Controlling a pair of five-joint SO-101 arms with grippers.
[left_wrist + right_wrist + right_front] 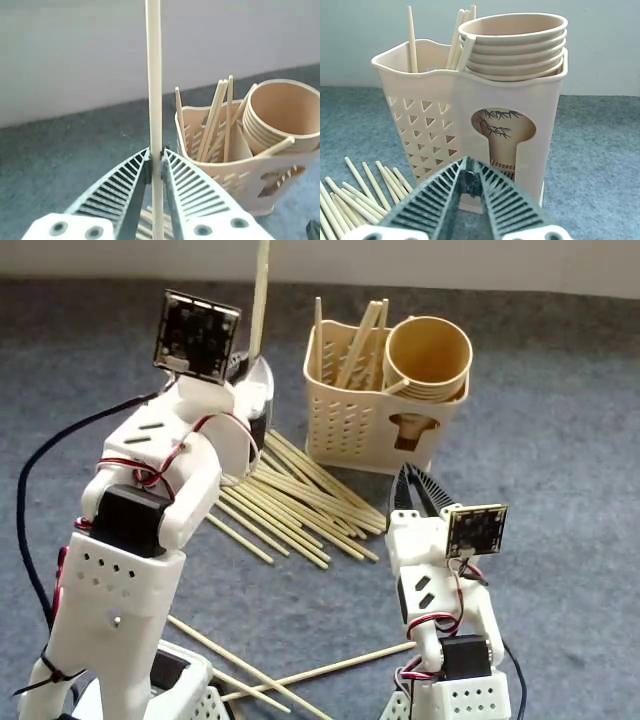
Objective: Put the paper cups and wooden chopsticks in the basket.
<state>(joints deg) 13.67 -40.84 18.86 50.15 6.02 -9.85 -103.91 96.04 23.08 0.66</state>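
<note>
Nearest the arm bases, a few loose chopsticks (330,668) lie flat. Beyond them is a pile (300,510) of pale, straight sticks, not yet picked.

Left gripper (156,162): pinched tight on one upright chopstick (153,75), beside the basket (420,100).

Right gripper (468,167): closed, empty.

Basket holds stacked cups (515,40) and several sticks. Cups done, I judge; most chopsticks left.

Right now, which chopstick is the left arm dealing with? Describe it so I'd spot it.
Find the beige basket holding stacked cups. Beside it, the left pincer is shut on one chopstick. Unlike the pile lying flat, it stands upright.
</note>
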